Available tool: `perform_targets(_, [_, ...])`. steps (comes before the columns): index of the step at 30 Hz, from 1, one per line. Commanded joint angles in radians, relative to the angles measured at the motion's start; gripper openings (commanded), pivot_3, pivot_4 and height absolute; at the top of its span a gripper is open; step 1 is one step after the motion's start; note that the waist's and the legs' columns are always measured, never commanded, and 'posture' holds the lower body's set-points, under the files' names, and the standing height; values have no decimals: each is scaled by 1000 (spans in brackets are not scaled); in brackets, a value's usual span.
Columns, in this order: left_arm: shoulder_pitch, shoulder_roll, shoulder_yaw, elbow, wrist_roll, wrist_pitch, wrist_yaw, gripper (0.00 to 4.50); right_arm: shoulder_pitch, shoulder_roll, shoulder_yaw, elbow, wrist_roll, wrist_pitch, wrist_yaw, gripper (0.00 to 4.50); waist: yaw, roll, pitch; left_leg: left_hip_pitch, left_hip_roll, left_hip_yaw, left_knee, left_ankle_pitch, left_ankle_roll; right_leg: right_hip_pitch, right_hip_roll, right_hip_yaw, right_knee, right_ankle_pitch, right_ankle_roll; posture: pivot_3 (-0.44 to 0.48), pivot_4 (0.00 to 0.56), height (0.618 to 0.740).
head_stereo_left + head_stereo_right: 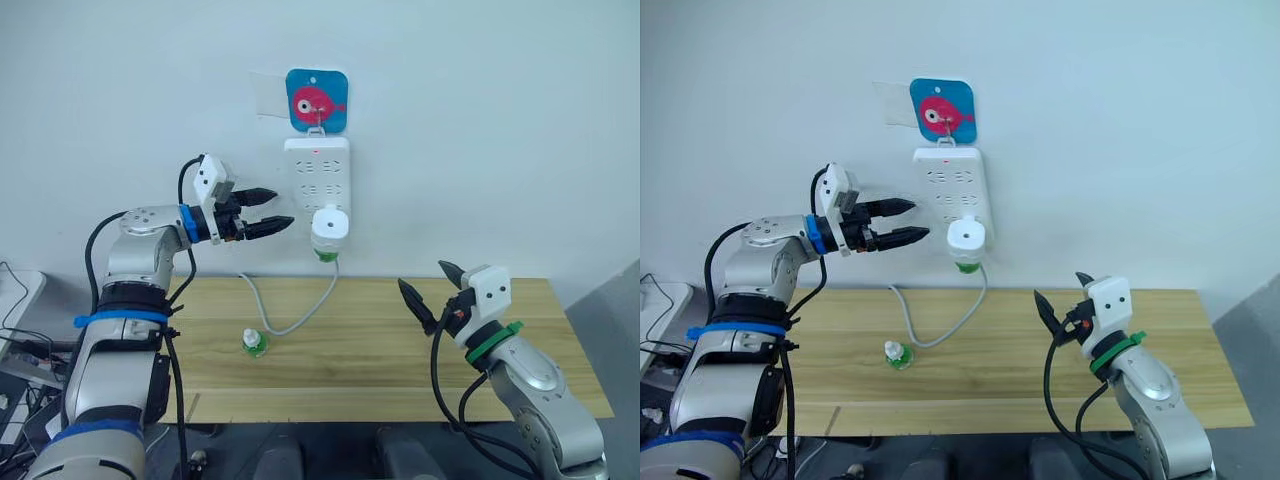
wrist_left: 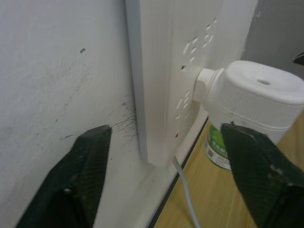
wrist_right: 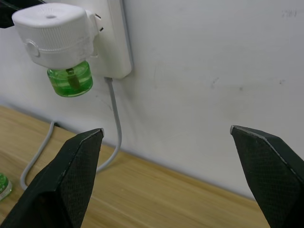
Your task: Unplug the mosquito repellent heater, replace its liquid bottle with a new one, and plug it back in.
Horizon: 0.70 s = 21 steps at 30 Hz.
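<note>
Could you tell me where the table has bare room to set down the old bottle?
The table is bare between the spare bottle and the right gripper. It is partly covered by the cable, below the heater.

Silver-grey arms with black cables, blue left bands, green right band.

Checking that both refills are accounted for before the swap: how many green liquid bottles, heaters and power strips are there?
Green liquid bottles: 2, one under the heater, one on the table
Mosquito repellent heater: 1
Power strip: 1
Total: 4
</note>
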Motion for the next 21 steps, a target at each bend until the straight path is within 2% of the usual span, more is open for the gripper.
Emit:
perform_targets(1, [-70, -27, -8, 85, 35, -68, 1, 3029, -8, 8, 14, -63, -4, 10, -18, 4500, 0, 0, 7, -3, 0, -3, 3, 0, 0, -1, 0, -3, 1, 0, 0, 15, 177, 740])
perform_targets(11, [-178, -116, -10, 299, 100, -200, 10, 3029, -11, 8, 26, -77, -23, 21, -32, 4500, -1, 0, 15, -6, 0, -11, 6, 0, 0, 2, 0, -11, 1, 0, 0, -17, 182, 740])
perform_targets(21, [-240, -189, -18, 356, 112, -190, -119, 3029, -63, 28, 32, -79, -3, 55, -35, 4500, -4, 0, 17, -8, -1, -15, 7, 0, -1, 2, -1, -15, 1, 0, 0, -29, 180, 740])
